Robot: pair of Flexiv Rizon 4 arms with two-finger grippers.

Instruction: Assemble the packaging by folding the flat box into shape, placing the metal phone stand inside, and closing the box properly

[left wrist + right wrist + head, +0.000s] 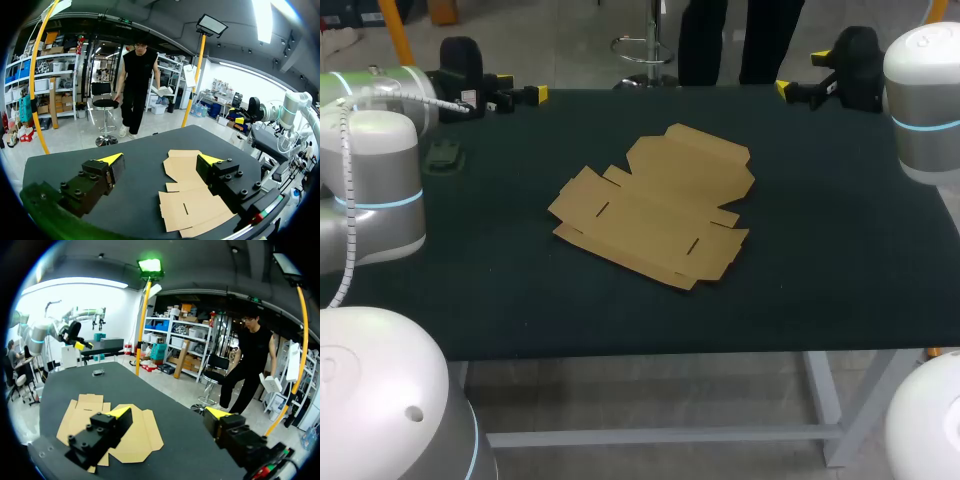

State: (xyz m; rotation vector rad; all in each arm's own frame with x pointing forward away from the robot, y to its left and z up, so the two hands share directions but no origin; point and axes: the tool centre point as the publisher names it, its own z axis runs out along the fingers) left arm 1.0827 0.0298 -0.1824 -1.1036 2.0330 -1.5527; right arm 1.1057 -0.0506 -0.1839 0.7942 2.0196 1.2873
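Table [840, 250], dark top, near-left part hidden behind left arm [370, 190]. Flat cardboard box [655, 205], one, unfolded, lying mid-table; partly hidden behind fingers in both wrist views. Two grippers at far table edge, well apart from box: left gripper [161, 159] and right gripper [170, 412], fingers spread wide, gripping nothing. One small dark object [445, 155] near table's left side, too dim to identify.
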